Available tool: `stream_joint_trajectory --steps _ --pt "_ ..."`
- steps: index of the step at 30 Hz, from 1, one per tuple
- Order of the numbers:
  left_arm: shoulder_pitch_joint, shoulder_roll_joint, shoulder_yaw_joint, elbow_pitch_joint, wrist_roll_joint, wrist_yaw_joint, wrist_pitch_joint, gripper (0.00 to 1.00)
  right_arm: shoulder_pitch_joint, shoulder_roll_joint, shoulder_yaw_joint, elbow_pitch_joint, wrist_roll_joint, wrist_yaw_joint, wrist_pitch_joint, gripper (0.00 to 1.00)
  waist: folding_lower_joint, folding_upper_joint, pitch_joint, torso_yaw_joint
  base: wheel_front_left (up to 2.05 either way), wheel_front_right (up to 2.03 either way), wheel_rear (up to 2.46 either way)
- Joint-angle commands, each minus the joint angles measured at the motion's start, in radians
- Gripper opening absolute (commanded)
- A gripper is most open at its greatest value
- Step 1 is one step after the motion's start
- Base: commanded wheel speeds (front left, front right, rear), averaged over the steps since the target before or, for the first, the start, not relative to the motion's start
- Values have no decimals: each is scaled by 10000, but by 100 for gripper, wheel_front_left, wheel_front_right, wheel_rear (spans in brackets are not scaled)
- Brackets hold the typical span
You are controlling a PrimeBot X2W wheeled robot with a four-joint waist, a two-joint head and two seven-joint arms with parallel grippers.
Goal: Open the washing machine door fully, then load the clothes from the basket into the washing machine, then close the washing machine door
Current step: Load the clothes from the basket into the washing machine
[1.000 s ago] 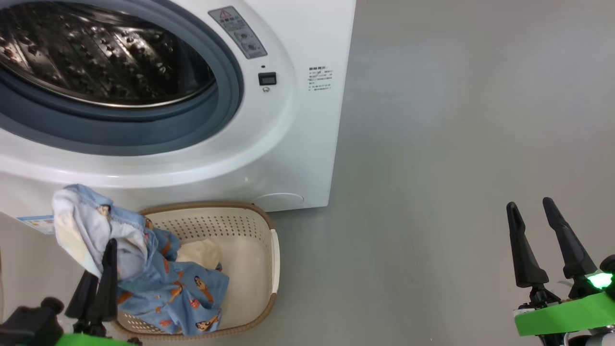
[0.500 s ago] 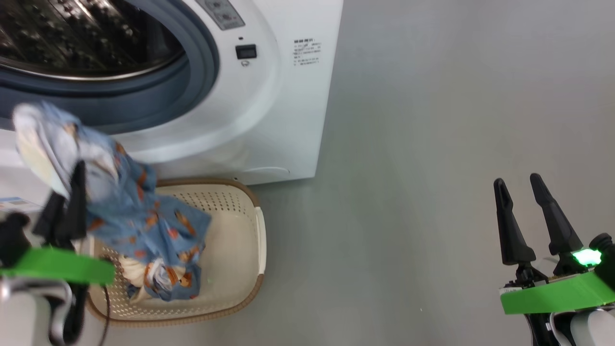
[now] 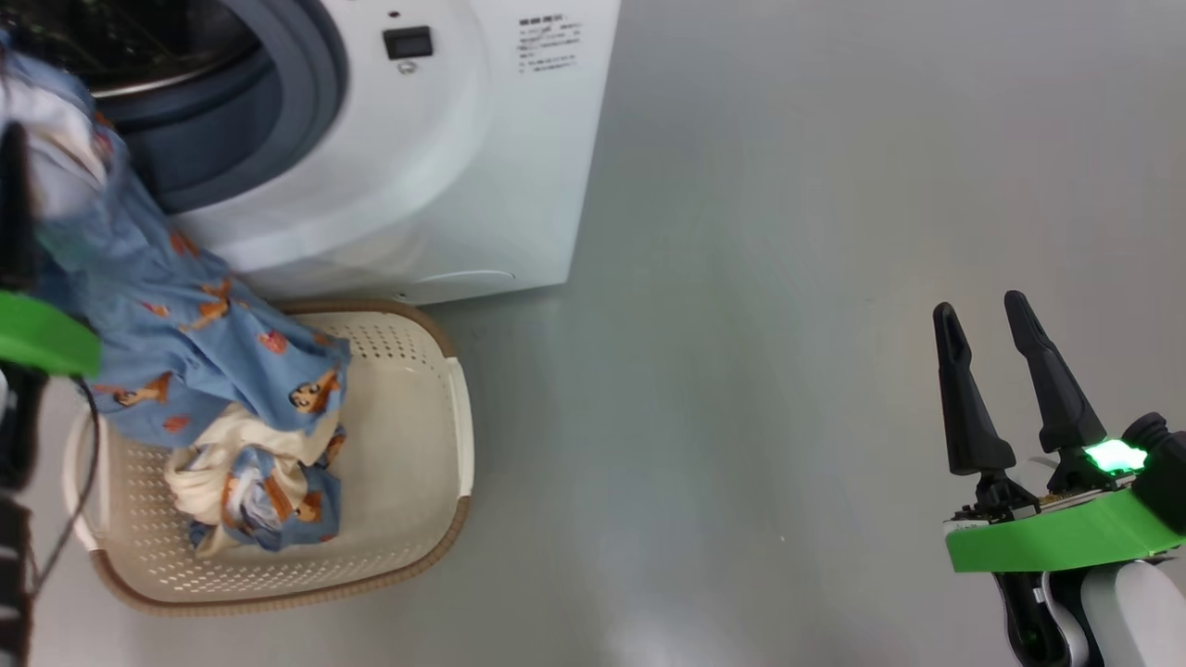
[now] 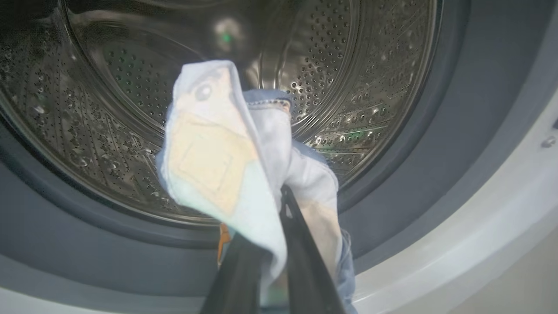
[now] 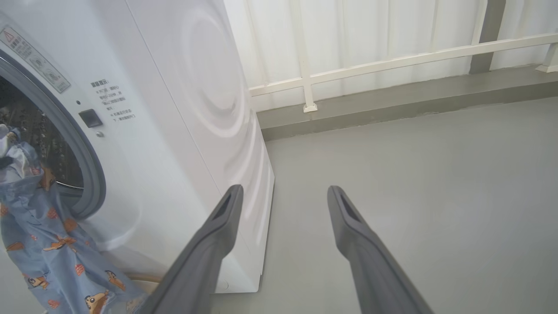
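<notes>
Between closed left fingers (image 4: 301, 266), clothes (image 4: 218, 152)

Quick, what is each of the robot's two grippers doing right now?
Left gripper: shut on the soft blue bear-print clothes.
Right gripper: open, holding nothing.

Laundry corner, as I see it: a white washing machine (image 3: 445, 167) and a basket (image 3: 408, 463) on a grey floor (image 3: 788, 278), a white curtain (image 5: 370, 30) behind a low rail (image 5: 392, 63).
</notes>
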Motion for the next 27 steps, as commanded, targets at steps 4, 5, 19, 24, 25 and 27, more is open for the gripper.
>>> stream_joint_trajectory --steps 4,5,19,24,25,27 --pt "-1328 796 78 860 71 -112 66 0 -179 -57 231 -242 -33 56 -80 100 -2 0 524 -327 0 0 0" --pt "-1556 836 10 1101 87 -123 103 0 -205 -55 242 -252 -38 56 -80 100 -2 0 599 -356 0 0 0" --pt "-4640 1092 -939 3802 402 -197 39 0 -569 54 517 -393 -128 56 -80 100 -2 0 1661 -768 0 0 0" --pt "-5487 1269 -1196 4647 451 -206 21 0 -637 88 717 -433 -159 56 -80 100 -2 0 1948 -1017 0 0 0" --pt "-5651 1307 -1217 4803 421 -208 12 0 -640 93 759 -440 -164 56 -80 100 -2 0 1991 -1070 0 0 0" --pt "-5963 1395 -1323 5064 416 -210 2 0 -639 96 834 -458 -163 56 -80 100 -2 0 2086 -1169 0 0 0"
